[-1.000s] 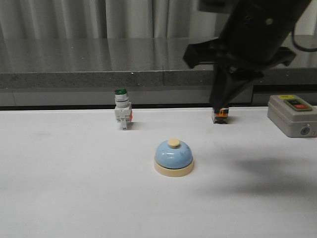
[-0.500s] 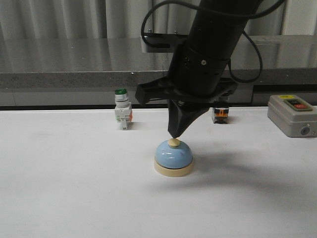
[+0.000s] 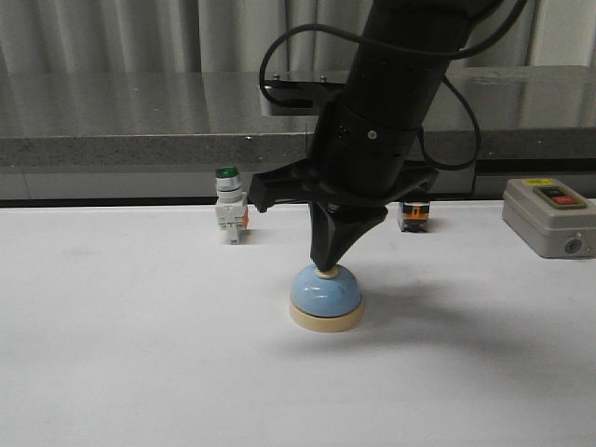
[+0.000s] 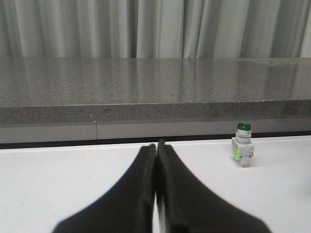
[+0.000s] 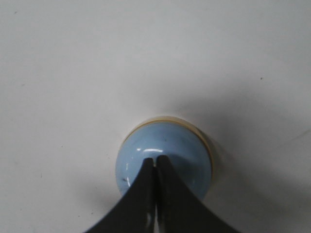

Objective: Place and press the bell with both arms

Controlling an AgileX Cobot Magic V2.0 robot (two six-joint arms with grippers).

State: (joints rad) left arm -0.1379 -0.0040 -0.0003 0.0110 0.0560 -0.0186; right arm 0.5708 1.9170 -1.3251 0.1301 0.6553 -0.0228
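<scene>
Fingertips pressed together into a single black point, the right gripper (image 3: pixel 325 267) bears straight down on the cream button of the bell (image 3: pixel 326 296), which sits at the centre of the white table (image 3: pixel 140 372) in the front view. The right arm (image 3: pixel 391 112) rises from the bell toward 1 o'clock, its cable looping beside the dark housing. From the right wrist camera, the closed fingers (image 5: pixel 146 189) cover the button and the light-blue dome (image 5: pixel 165 145) shows around them, with its cream base rim peeking out on the far side. A green-capped pushbutton switch (image 3: pixel 229 216) stands upright at about 10 o'clock from the bell, well apart from it. A small black and orange component (image 3: pixel 414 215) stands at about 1 o'clock from the bell, partly behind the arm. A grey box (image 3: pixel 551 217) with coloured buttons sits at 3 o'clock near the table's edge. The left gripper (image 4: pixel 156 148) is out of the front view; its own camera shows both fingers meeting with nothing between them, well above the white surface, with the green-capped switch (image 4: pixel 242 151) off to one side. A grey stone ledge (image 3: pixel 140 121) and pale curtains (image 3: pixel 140 33) run behind.
</scene>
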